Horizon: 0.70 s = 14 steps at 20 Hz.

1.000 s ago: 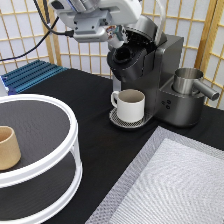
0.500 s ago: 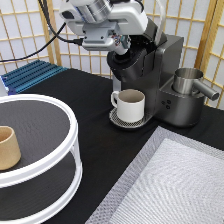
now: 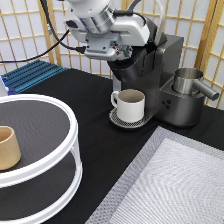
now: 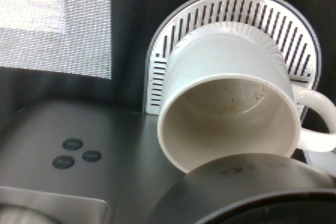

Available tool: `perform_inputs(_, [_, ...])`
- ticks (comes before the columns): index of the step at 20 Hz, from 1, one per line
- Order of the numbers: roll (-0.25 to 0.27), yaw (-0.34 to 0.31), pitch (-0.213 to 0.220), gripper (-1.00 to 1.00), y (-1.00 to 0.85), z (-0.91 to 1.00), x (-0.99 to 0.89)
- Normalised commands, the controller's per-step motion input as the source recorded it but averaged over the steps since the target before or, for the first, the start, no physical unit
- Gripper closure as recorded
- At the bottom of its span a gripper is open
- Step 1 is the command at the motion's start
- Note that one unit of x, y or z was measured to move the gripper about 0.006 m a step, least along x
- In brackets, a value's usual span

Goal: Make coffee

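The bench, covered in black, is carrying everything; its widest unoccupied stretch is lying below and toward the exterior view's left of the end effector. The two-tier round stand is sitting well apart from the end effector, toward the exterior view's bottom left, with a tan cup on its upper shelf. A grey mesh mat is lying toward the bottom right.

The coffee machine is standing directly under and just to the right of the end effector, which is hovering over the machine's head. The end effector is closed; whether it is gripping anything cannot be told. The coffee pod is not showing in either view.

Judgement: the step in hand concerns the machine's head, so any descent should be running straight down, keeping off the raised lid edge just to the right.

The metal jug is sitting well to the right. The white mug is standing on the drip grille directly below the end effector; the wrist view is showing it empty, with faint specks inside.
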Motion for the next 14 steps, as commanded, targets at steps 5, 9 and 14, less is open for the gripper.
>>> perform_inputs(5, [-0.132,-0.096,0.081,1.00,0.38,0.03,0.26])
perform_inputs(9, [-0.182,-0.090,0.074,1.00,0.34,0.00,0.06])
perform_inputs(14, [-0.174,-0.078,0.032,1.00,0.32,0.01,0.00])
